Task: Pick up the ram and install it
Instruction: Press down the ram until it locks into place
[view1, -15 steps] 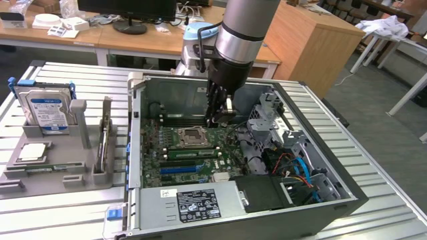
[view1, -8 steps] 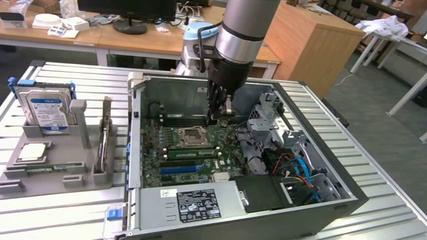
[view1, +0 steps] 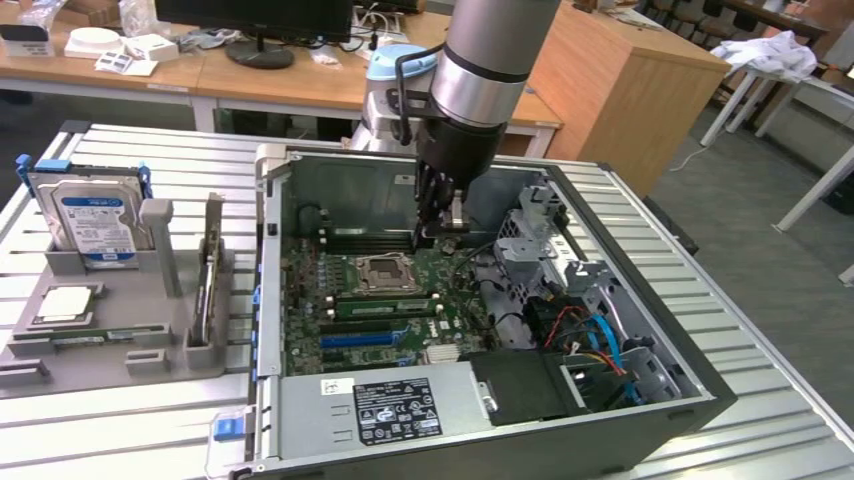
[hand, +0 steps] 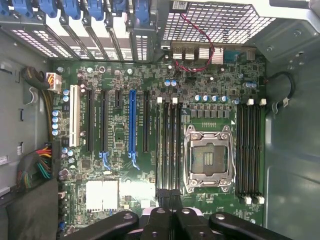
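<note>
Hanging inside open computer case, closed gripper above motherboard

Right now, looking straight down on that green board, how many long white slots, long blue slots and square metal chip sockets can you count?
long white slot: 1
long blue slot: 1
square metal chip socket: 1
Total: 3

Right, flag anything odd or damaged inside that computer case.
Nothing looks broken or spilled. The one oddity: the processor socket on the motherboard stands bare, with no cooler over it.
</note>
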